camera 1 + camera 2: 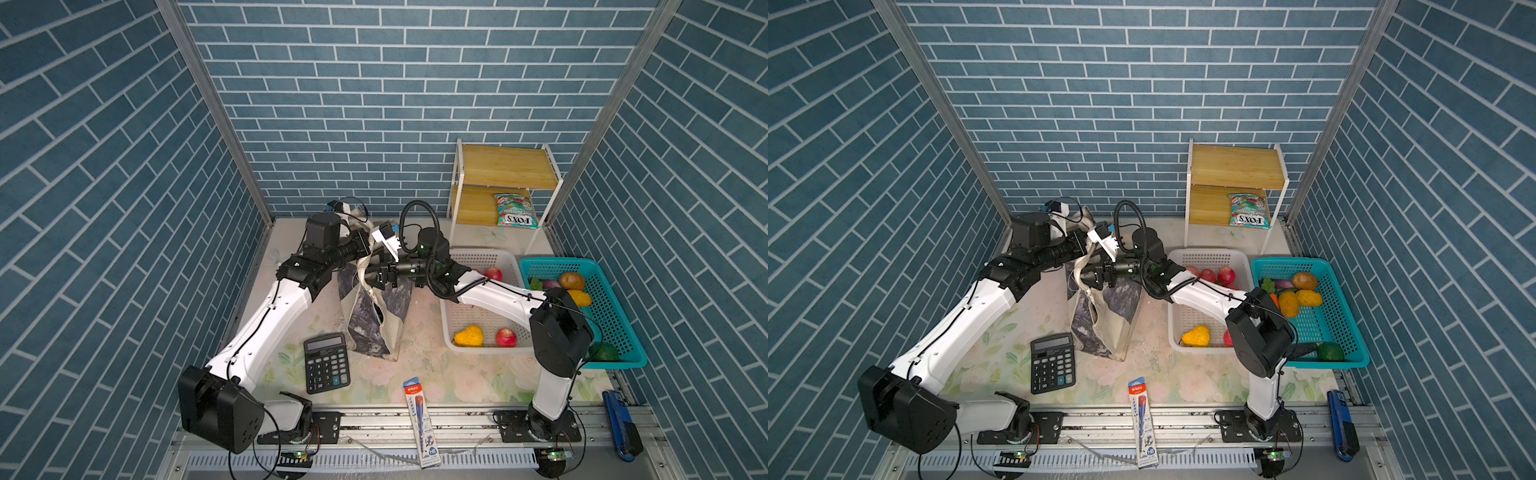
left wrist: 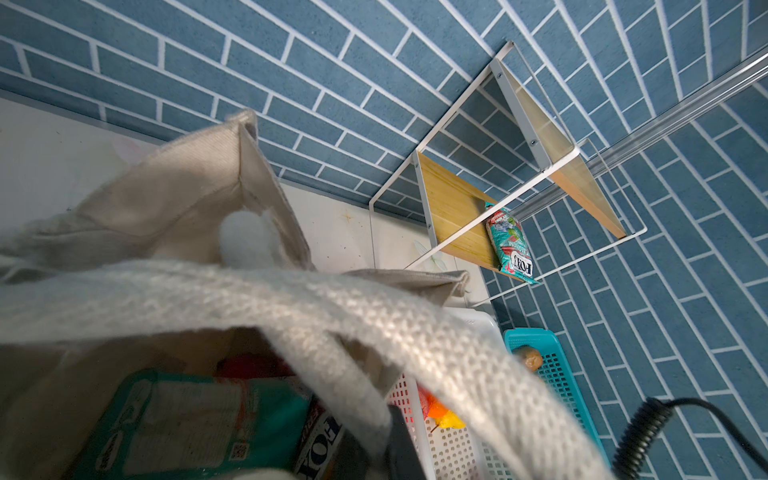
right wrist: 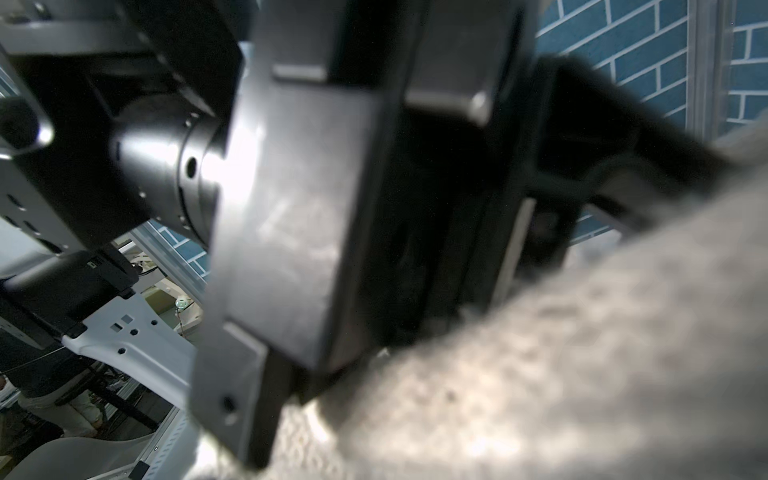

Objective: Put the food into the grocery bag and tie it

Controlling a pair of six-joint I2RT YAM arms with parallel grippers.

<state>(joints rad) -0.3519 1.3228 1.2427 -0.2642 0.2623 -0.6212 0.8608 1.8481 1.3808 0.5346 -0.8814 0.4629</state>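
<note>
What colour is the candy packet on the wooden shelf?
The candy packet is teal with red-and-white print, clearest in the left wrist view.

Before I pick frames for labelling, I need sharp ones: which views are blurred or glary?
Right wrist view: partly out of focus, the strap smeared, with glare on the metal joint. Left wrist view: the near strap soft, the candy packet on the shelf crisp. Both top views: sharp, walls splayed by the wide lens.

The grocery bag (image 1: 1100, 324) is standing between the arms, the right gripper (image 1: 1086, 282) hovering at its strap (image 1: 1077, 272). A calculator (image 1: 1052, 362) is lying beside it.
</note>
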